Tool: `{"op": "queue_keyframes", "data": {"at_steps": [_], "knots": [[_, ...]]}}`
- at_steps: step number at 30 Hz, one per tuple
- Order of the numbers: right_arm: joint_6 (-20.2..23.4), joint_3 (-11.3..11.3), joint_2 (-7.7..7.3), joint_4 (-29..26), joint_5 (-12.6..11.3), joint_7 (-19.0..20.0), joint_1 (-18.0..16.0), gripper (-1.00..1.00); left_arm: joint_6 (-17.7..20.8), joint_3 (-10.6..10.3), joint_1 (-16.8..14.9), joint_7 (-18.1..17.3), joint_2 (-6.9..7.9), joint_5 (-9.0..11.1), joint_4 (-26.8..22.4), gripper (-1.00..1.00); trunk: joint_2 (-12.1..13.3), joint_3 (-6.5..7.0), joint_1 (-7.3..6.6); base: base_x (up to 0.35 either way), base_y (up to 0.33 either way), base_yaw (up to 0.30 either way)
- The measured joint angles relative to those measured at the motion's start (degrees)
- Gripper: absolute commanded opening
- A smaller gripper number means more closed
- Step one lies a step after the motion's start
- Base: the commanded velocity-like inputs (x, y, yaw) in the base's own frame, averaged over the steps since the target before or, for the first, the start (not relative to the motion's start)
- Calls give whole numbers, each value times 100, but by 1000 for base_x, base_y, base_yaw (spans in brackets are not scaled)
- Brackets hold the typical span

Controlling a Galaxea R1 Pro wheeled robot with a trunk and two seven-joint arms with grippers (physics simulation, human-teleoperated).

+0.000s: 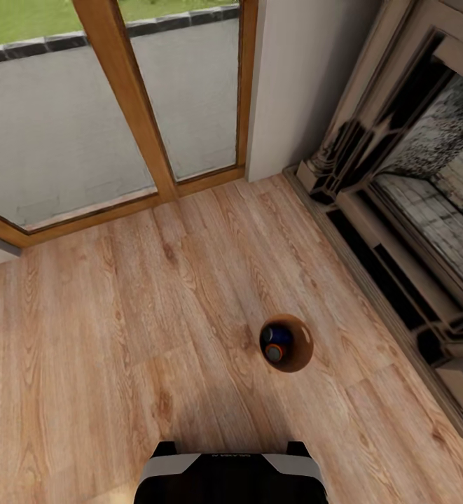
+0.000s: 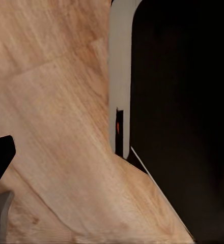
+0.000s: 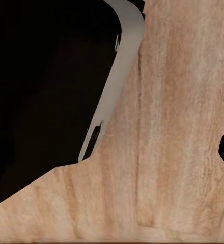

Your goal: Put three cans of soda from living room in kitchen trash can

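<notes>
A light wood floor (image 1: 119,336) is seen. The tash can (image 1: 298,358) is stood directly on it, near the fireplace (image 1: 399,231), with cans of soda (image 1: 276,343) held inside.

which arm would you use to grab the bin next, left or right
Right, tentatively. The tash can, with cans inside, stands on the wood floor right of the robot's base, toward the fireplace. Both wrist views show only floor and the robot's body, so neither arm is extended.
</notes>
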Motion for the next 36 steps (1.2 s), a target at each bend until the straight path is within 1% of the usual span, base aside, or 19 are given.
{"op": "queue_keyframes", "data": {"at_steps": [5,8,10,12,13,14,15,17,20,25,30,36], "knots": [[-382,6,-17,546,58,-131,1,100,-268,-7,-12,110,3,-22,503,100,201,133,-110,0,0,0],[-548,19,-12,806,77,-362,1,100,-373,-14,-15,202,-3,-32,682,100,321,213,-176,0,0,0],[-645,39,0,968,114,-682,1,100,-416,-18,-17,308,-6,-38,759,100,401,267,-220,0,0,0],[-743,74,6,1147,192,-1114,1,100,-446,-22,-17,434,-14,-43,815,100,481,320,-264,0,0,0],[-789,102,9,1247,251,-1358,1,100,-456,-23,-18,501,-19,-44,835,100,521,347,-286,0,0,0],[-858,172,16,1447,374,-1822,0,100,-471,-28,-20,614,-31,-47,859,100,561,373,-307,0,0,0],[-884,210,19,1543,437,-2039,-2,100,-475,-30,-23,662,-36,-47,869,100,602,400,-329,0,0,0],[-920,275,29,1686,539,-2392,-4,100,-480,-35,-36,734,-47,-48,880,100,682,453,-373,0,0,0],[-951,333,42,1811,629,-2716,-12,100,-475,-41,-67,837,-58,-54,890,100,802,533,-439,0,0,0],[-973,374,53,1910,693,-2948,-40,100,-459,-44,-118,1022,-71,-57,892,100,1003,666,-549,0,0,0],[-980,388,47,1996,714,-3024,-54,100,-449,-52,-230,1213,-80,-76,897,100,1203,800,-659,0,0,0],[-982,393,43,2150,723,-3052,-59,100,-446,-69,-262,1268,-85,-85,903,100,1444,960,-791,0,0,0]]}}
